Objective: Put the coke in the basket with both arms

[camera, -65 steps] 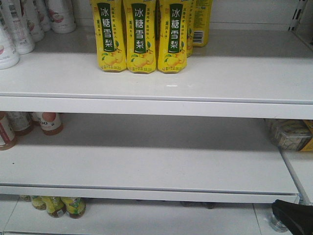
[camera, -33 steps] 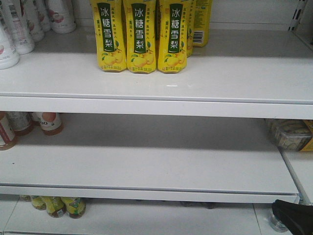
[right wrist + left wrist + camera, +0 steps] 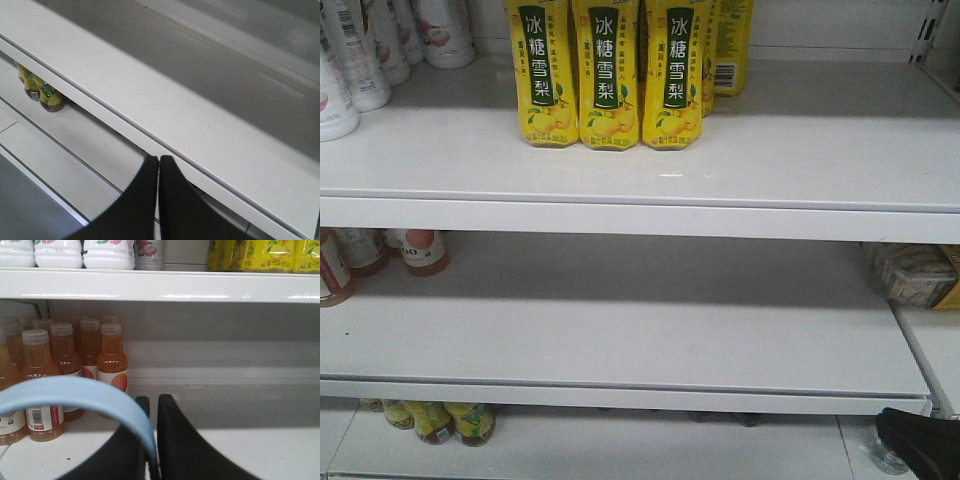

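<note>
Across the left wrist view, the basket's handle (image 3: 75, 395), a smooth pale blue plastic band, is arching over the left gripper (image 3: 151, 407), whose black jaws are clamping it beside orange bottles (image 3: 111, 360). Rightward, the right gripper (image 3: 158, 167) is pressing its jaws together, holding nothing, over a white shelf (image 3: 165, 120).

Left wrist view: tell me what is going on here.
The left claw is closed on the pale blue basket handle, facing a shelf of orange drink bottles. The right claw is shut and empty, hovering over a bare white shelf. In the front view, yellow pear-drink bottles stand on the top shelf. No coke shows in any view, so nothing has been picked yet.
</note>
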Tool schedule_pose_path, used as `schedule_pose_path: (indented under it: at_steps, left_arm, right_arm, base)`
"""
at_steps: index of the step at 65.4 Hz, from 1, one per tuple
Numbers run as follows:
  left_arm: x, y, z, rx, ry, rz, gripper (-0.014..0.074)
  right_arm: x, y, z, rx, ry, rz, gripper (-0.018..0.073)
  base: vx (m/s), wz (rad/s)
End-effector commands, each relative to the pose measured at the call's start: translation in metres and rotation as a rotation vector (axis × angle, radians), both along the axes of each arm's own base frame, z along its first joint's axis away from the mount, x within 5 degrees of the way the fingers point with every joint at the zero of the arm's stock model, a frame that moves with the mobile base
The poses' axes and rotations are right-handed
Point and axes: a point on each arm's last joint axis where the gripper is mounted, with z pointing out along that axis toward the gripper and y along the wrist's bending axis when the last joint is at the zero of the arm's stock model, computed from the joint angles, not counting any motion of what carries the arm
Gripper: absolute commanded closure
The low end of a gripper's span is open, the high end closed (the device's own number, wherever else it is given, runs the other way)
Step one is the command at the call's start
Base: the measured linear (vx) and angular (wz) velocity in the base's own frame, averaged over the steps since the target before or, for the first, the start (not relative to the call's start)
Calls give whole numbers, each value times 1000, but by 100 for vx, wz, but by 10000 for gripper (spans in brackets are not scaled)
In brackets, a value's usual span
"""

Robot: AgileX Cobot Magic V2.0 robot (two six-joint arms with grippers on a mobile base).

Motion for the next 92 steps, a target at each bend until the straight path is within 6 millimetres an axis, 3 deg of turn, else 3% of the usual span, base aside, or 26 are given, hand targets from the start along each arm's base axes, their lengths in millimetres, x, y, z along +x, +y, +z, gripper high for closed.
schedule_pose_path:
  at_steps: [1, 15, 29, 46, 60, 75, 92]
  left_arm:
    - [-3, -1, 13, 86, -168, -6, 603]
    - [-3, -1, 13, 86, -168, -6, 603]
    - [-3, -1, 13, 86, -167, -6, 603]
    - [-3, -1, 13, 86, -167, -6, 603]
    - [-3, -1, 13, 86, -165, -6, 603]
    - [-3, -1, 13, 86, -165, -6, 603]
    - [-3, -1, 13, 86, -165, -6, 603]
  right_arm:
    - [4, 1, 14, 19, -89, 9, 564]
    - [5, -1, 9, 54, -66, -45, 564]
    - [1, -17, -41, 266, -73, -264, 564]
    - [-19, -33, -66, 433, -225, -428, 564]
    - [-26, -42, -54, 435, -428, -524, 564]
    - [-28, -41, -36, 382, -649, -472, 564]
    - [-28, -40, -38, 273, -664, -447, 564]
  base:
    - [0, 0]
    - [0, 0]
    - [0, 0]
    - [0, 0]
    - [0, 0]
    - [0, 0]
    - [0, 0]
